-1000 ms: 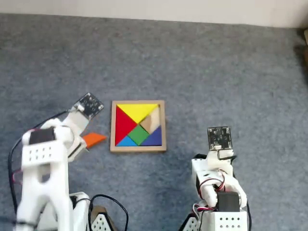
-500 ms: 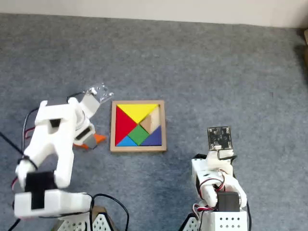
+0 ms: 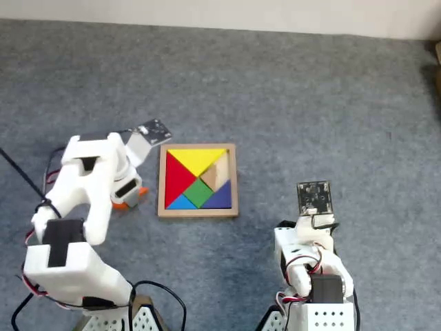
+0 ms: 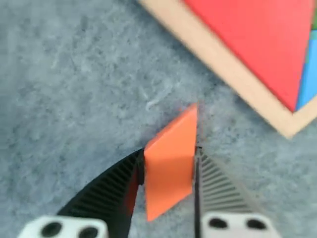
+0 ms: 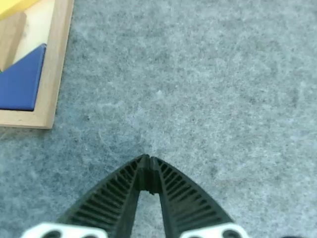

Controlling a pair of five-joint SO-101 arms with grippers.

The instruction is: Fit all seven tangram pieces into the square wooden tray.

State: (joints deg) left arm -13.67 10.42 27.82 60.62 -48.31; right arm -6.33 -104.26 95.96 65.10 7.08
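The square wooden tray (image 3: 198, 214) lies flat on the grey carpet (image 3: 310, 103), between the left arm (image 3: 89, 179) and the right arm (image 3: 313, 262). Inside it sit a yellow triangle (image 3: 196, 160), a red triangle (image 3: 176, 178), a dark blue piece (image 3: 220, 198), a green square (image 3: 200, 192) and a light blue triangle (image 3: 182, 203). A tan piece (image 5: 10, 37) lies beside a paler patch of tray floor. The left jaws are clamped on the orange piece (image 4: 171, 171), just beside the tray's outer left edge near its front corner. The right jaws are closed tip to tip with nothing between them, over the carpet near the tray's front right corner.
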